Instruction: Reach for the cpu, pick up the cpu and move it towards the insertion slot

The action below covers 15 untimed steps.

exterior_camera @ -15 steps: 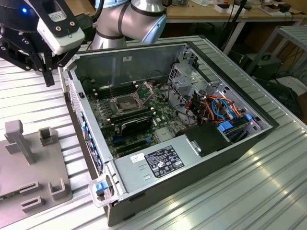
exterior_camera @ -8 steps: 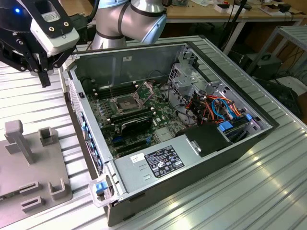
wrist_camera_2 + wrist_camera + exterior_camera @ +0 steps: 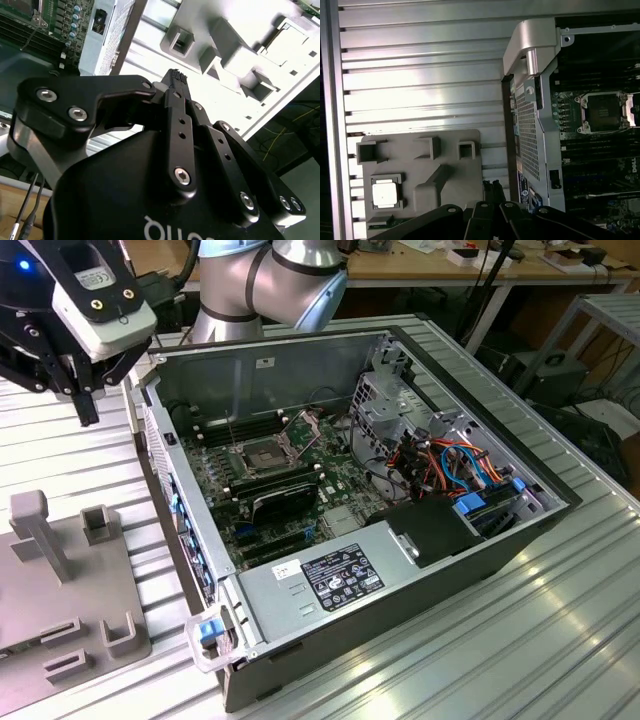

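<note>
The cpu, a silvery square chip, lies in a square nest on the grey fixture plate beside the computer case. My gripper hangs high over the ribbed table, between the plate and the case wall, well apart from the cpu. Its black fingers are pressed together with nothing between them, as the second wrist view's fingertips confirm. The insertion slot, a square socket with a metal frame and dark centre, sits uncovered on the motherboard inside the case; the first wrist view also has the insertion slot.
The open computer case fills the middle of the table, with its power supply, drive cage and cables. The fixture plate carries upright grey holders. The arm's base stands behind the case.
</note>
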Each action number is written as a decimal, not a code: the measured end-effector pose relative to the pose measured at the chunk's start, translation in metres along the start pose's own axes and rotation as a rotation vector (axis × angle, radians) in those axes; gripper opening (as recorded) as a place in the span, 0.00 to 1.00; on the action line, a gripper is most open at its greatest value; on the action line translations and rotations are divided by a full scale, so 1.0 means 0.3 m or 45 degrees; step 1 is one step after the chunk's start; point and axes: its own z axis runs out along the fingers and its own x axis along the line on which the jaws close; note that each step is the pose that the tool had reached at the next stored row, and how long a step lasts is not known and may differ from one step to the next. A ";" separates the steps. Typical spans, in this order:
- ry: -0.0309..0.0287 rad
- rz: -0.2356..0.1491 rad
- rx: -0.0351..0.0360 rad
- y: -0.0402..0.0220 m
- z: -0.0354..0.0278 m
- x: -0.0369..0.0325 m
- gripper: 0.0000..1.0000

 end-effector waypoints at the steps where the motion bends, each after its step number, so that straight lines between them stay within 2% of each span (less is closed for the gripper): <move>1: 0.0000 0.000 0.0000 -0.005 0.000 0.002 0.11; 9: 0.0000 0.000 0.0000 -0.027 0.000 0.012 0.11; 15: 0.0000 0.000 0.0000 -0.029 0.000 0.013 0.11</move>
